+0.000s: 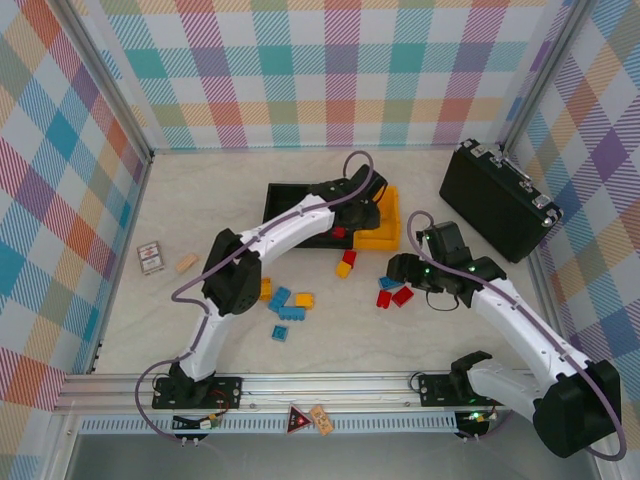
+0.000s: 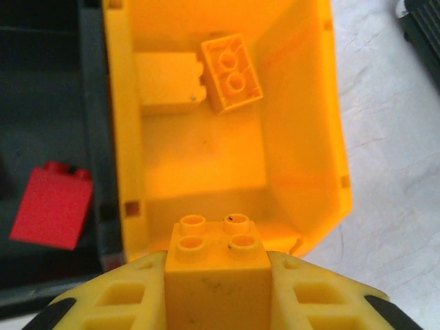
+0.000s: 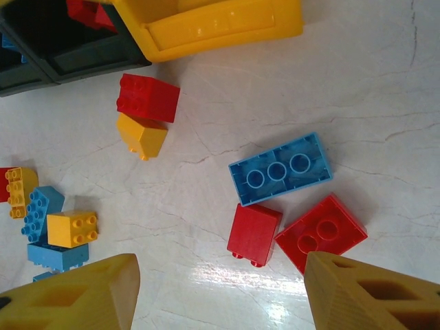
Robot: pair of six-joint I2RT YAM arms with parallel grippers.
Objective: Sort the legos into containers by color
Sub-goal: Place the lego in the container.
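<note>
Held left arm (image 1: 270, 228) stretched forward with left gripper (image 2: 216, 285) clamped on brick (image 2: 214, 265); held right arm (image 1: 520, 320) bent inward with right gripper (image 3: 220, 289) pointed down, jaws apart.

Large black hard plastic case with metal latches (image 1: 497, 201) stands upright at right rear of pale marble-pattern tabletop (image 1: 200, 200), set at angle, near right wall. Small tan wooden block (image 1: 187, 263) at left; just beside it, small patterned flat card box (image 1: 150, 257). Pastel plaid walls (image 1: 300, 70) on three sides. Aluminium rail (image 1: 330, 383) along near edge; red triangular sticker (image 1: 298, 421) below it.
</note>
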